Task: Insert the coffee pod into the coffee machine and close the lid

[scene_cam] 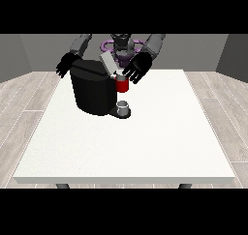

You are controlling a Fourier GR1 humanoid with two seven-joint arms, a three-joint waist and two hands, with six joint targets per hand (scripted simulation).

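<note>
The bulky black coffee machine (pixel 92 91) is standing upright on the large white table (pixel 145 142), toward the far edge at about eleven o'clock from the table's middle, with its brewing head, a red-fronted block (pixel 122 85), jutting out at three o'clock from the body. Its flat grey lid (pixel 108 63) is tilting up and back, its long axis running from the hinge near the head up toward eleven o'clock, so the machine is sitting open. Below the head, a small grey cup (pixel 124 107) is resting on the dark round drip base (pixel 121 114), just beside the body. The hand at the view's right (pixel 137 68) is hovering just above and at two o'clock from the head, its black fingers spread and fairly straight; whether it is holding anything cannot be told, and the coffee pod itself cannot be made out. The hand at the view's left (pixel 65 65) is hanging behind the machine's upper corner at ten o'clock, fingers relaxed and pointing downward, apparently holding nothing. The machine's tall body is partly blocking that hand.
</note>
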